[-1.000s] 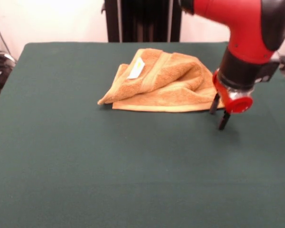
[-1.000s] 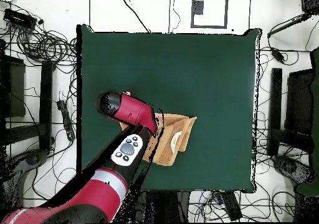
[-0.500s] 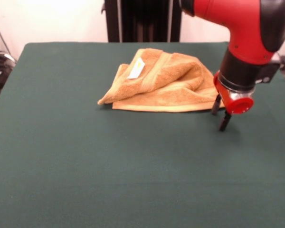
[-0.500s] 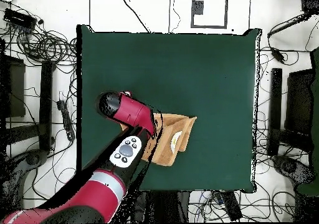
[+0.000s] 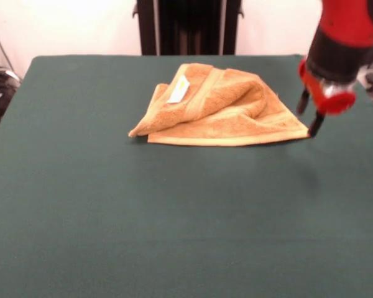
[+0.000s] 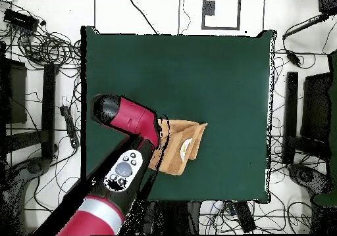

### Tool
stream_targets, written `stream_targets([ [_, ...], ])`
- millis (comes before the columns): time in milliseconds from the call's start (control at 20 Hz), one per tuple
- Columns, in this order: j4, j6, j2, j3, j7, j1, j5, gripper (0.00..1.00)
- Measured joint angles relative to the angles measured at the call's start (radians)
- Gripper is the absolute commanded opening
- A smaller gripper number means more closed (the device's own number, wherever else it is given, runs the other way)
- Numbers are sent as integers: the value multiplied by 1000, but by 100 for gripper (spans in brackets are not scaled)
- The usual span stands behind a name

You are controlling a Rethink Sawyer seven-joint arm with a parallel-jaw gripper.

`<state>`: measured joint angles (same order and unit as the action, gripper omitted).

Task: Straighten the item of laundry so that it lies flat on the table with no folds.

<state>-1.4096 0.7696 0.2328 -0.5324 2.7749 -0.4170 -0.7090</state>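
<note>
The golden-orange towel [image 5: 217,108] lies crumpled and folded over itself at the far middle of the green table [image 5: 174,217], its white label [image 5: 178,90] facing up. Its right front corner [image 5: 303,134] lies flat and pointed. My gripper [image 5: 306,123] hangs at the right, just above that corner. Its two black fingers [image 5: 314,126] stand apart, and the nearer tip is right at the corner's edge. In the overhead view the arm [image 6: 128,118] hides the gripper and covers the left part of the towel [image 6: 184,144].
A black frame [image 5: 186,28] stands behind the table's far edge. Cables and equipment [image 6: 39,43] lie on the floor around the table [image 6: 197,69]. Bare green cloth surrounds the towel on all sides.
My gripper has moved right and up, away from the table surface. The towel's right front corner, earlier behind the gripper, now shows stretched out to a point.
</note>
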Motion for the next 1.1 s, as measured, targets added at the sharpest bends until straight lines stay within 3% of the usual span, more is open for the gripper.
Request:
stream_targets([
  [400,-11,189,147,-84,0,-47,55,100],
  [700,-40,191,242,-122,0,-112,57,100],
  [1100,-44,134,225,-118,0,-124,53,100],
])
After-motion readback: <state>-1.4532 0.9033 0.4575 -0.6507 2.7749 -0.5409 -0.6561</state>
